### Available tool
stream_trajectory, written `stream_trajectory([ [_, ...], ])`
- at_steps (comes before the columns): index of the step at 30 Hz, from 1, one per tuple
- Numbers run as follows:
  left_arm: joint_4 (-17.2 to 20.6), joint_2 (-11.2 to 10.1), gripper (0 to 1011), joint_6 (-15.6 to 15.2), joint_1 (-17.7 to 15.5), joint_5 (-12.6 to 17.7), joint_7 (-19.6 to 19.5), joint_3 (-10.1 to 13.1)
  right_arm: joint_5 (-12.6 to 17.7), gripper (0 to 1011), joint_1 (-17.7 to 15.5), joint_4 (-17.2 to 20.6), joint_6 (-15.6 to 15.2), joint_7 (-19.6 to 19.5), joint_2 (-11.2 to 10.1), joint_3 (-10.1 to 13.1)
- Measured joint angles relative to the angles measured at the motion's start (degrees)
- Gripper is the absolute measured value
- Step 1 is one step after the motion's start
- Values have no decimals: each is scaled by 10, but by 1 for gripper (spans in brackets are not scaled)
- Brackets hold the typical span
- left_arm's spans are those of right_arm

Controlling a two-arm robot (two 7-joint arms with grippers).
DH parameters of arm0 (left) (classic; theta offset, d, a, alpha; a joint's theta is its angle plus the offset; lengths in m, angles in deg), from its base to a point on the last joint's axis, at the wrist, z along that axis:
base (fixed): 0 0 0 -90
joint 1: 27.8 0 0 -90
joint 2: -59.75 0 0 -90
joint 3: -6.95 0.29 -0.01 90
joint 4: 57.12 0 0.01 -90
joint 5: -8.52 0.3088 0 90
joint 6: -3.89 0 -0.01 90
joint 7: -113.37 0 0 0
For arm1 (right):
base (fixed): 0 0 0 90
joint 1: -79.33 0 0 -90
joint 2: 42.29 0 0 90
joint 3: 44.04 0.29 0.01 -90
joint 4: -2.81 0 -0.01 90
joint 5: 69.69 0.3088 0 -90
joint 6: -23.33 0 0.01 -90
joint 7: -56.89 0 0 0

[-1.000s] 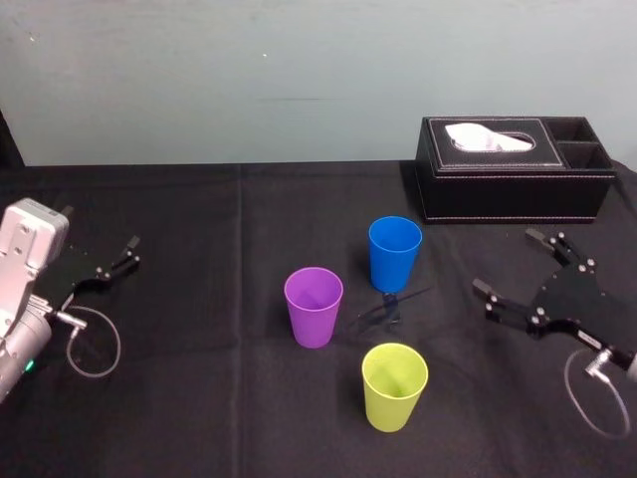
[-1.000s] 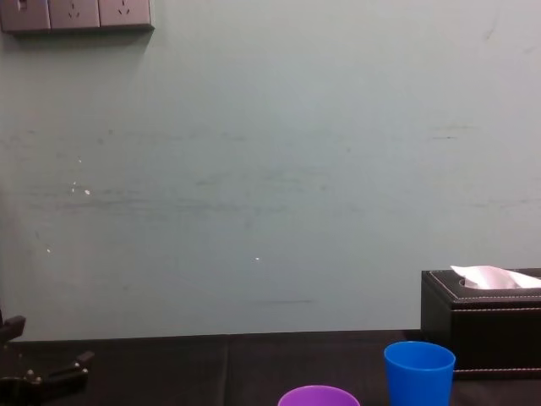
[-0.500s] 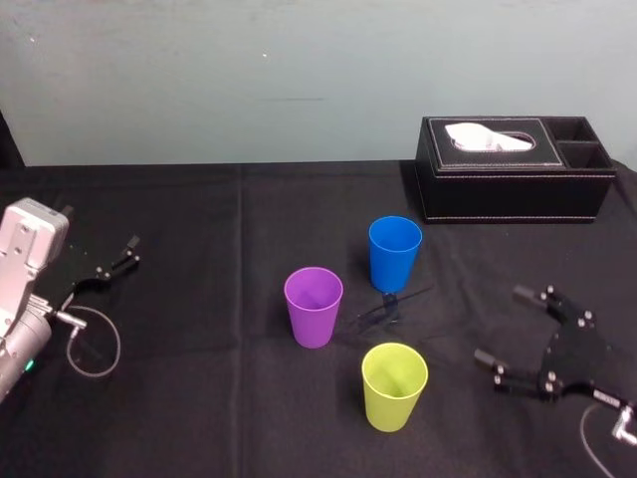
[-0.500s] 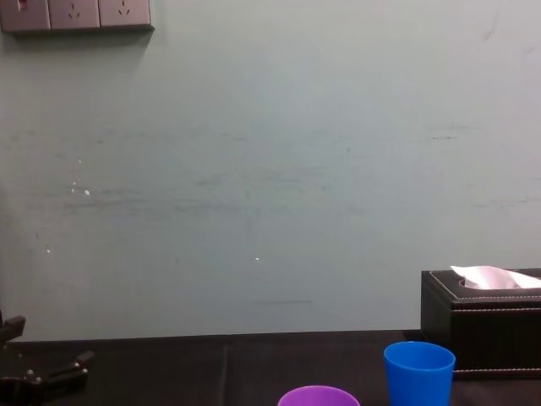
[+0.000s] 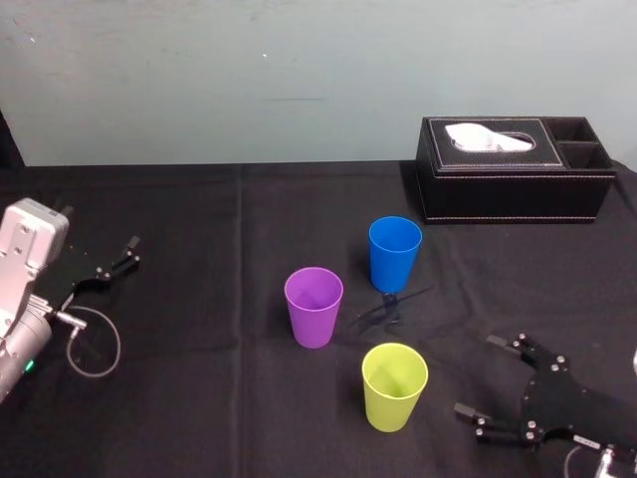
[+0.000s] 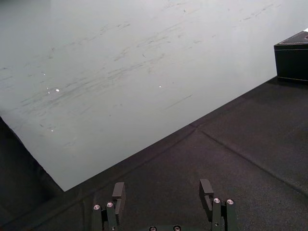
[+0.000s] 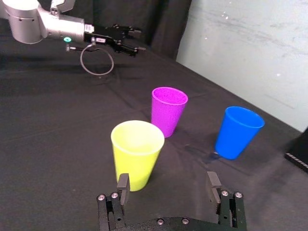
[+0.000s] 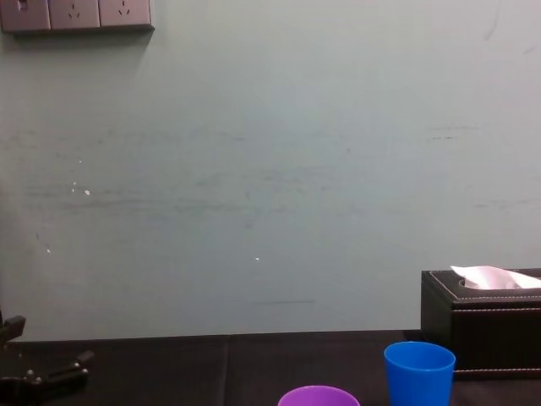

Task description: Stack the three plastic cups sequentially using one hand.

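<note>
**Inspector:** Jaws, head view?
**Operator:** Right gripper (image 5: 478, 376) spread wide, empty, low beside the yellow-green cup (image 5: 394, 386); left gripper (image 5: 131, 253) spread, parked far left.
**Inspector:** Right wrist view?
**Operator:** Cup sits off-centre, toward one finger. Recommend centring it between both, then closing gently on its wall.

Scuffed pale teal wall (image 8: 270, 169), grey sockets (image 8: 76, 14) high up, seamed black-clothed table (image 5: 199, 398)

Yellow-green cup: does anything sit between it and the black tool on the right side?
Nothing visible does. The right tool is open beside the yellow-green cup, with bare black cloth between them. The purple cup and blue cup stand farther back, off that line. The left tool sits far left.
</note>
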Motion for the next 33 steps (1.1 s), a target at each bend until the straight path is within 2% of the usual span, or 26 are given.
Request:
stream_trajectory([
  [13, 0, 0, 1010, 0, 0, 0, 0, 0, -7, 1004, 9, -2, -17, 30, 26, -9],
  [23, 0, 0, 1010, 0, 0, 0, 0, 0, 3, 1003, 14, -5, -41, 49, 45, -8],
  [33, 0, 0, 1010, 0, 0, 0, 0, 0, 11, 1003, 22, -8, -49, 61, 52, -10],
])
